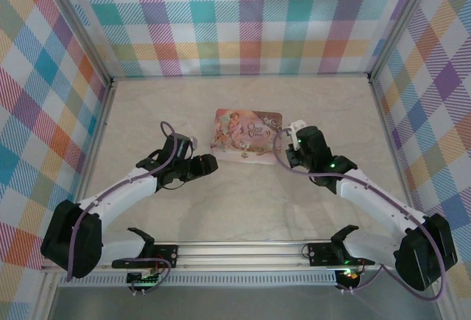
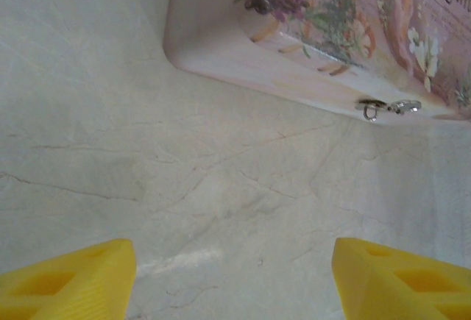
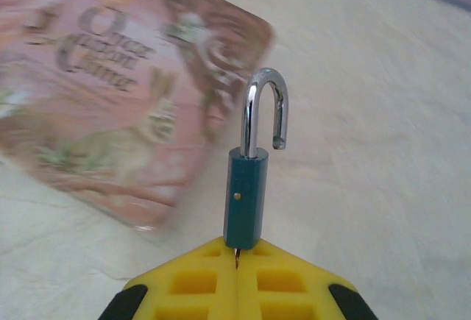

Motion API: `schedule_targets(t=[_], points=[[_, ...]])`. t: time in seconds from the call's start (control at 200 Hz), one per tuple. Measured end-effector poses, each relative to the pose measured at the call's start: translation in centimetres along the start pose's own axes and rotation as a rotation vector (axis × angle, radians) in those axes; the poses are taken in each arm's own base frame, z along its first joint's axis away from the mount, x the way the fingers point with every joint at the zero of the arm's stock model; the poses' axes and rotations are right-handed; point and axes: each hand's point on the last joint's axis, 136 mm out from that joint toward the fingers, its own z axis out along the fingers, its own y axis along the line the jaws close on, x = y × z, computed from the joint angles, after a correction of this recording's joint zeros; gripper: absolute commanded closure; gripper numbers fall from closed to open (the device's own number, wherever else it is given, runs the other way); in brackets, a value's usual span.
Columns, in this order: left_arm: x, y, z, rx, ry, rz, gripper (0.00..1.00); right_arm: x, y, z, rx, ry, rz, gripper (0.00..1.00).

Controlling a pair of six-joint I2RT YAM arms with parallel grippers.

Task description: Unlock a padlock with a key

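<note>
Hovering right of the pink tin box, right gripper (image 3: pixel 237 257) pinches tight on the thin key in the teal padlock's bottom: hard, slick, dense; flat sides suit. Left gripper (image 2: pixel 234 265) gapes empty off the box's near edge, where the tiny metal clasp is fixed.

Only legible txt: script title on the pink picture box (image 1: pixel 246 134), right half, twd its far-right corner. First word reads "Once" (top + right wrist cams). Lines under it too blurred to read. Left wrist cam: letters cut off at frame edge, unreadable.
</note>
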Motion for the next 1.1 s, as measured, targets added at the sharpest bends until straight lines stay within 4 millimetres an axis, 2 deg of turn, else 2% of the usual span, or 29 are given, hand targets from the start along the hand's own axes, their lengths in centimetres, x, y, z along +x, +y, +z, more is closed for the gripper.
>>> schedule_targets(t=[0.145, 0.285, 0.425, 0.6, 0.695, 0.945, 1.1], points=[[-0.7, 0.0, 0.4, -0.020, -0.011, 0.004, 0.27, 2.1, -3.3, 0.4, 0.080, 0.079, 0.135, 1.00], [-1.2, -0.2, 0.7, -0.025, -0.012, 0.011, 0.27, 4.3, -5.4, 1.3, 0.124, 0.164, 0.241, 1.00], [-1.2, -0.2, 0.9, -0.027, -0.008, 0.014, 0.27, 7.2, -6.3, 3.1, 0.137, 0.279, 0.327, 1.00], [-1.3, -0.2, 0.9, -0.027, -0.009, 0.014, 0.27, 10.1, -6.3, 5.1, 0.132, 0.397, 0.381, 1.00], [-1.2, -0.2, 0.9, -0.027, -0.009, 0.014, 0.27, 10.3, -6.3, 5.9, 0.128, 0.432, 0.400, 1.00], [-1.3, -0.2, 0.9, -0.027, -0.009, 0.013, 0.27, 9.1, -6.7, 7.8, 0.120, 0.465, 0.438, 1.00], [-1.2, -0.2, 0.9, -0.027, -0.009, 0.013, 0.27, 9.5, -6.5, 8.4, 0.112, 0.502, 0.444, 1.00]])
